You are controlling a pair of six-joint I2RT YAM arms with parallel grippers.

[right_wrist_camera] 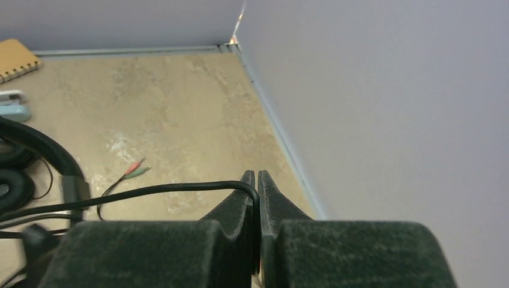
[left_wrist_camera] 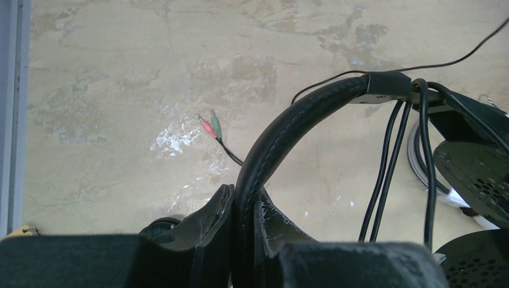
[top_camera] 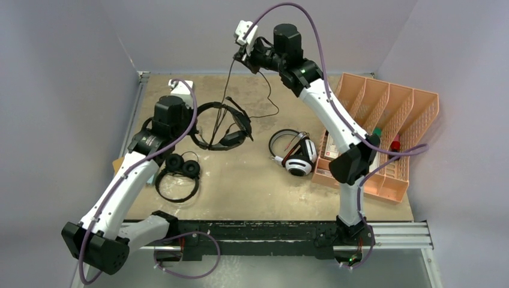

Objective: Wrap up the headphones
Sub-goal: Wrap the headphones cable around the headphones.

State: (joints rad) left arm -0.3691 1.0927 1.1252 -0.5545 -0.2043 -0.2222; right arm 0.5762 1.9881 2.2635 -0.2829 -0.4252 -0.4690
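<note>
The larger black headphones (top_camera: 221, 125) are held up over the table's back left-centre. My left gripper (top_camera: 180, 114) is shut on their padded headband (left_wrist_camera: 288, 132), seen clamped between the fingers in the left wrist view (left_wrist_camera: 246, 201). My right gripper (top_camera: 239, 55) is raised near the back wall and shut on their thin black cable (right_wrist_camera: 150, 192), which runs down to the headphones (top_camera: 225, 96). The cable's pink and green plugs (left_wrist_camera: 210, 127) lie on the table. The small black round-padded headphones (top_camera: 180, 168) lie at the left. The white-and-black headphones (top_camera: 297, 157) lie at centre right.
An orange slotted file rack (top_camera: 384, 129) lies at the right edge, beside the right arm. A tan notebook (right_wrist_camera: 15, 57) and a pale blue stapler-like object (right_wrist_camera: 12, 105) sit at the far left. Grey walls enclose the back and sides.
</note>
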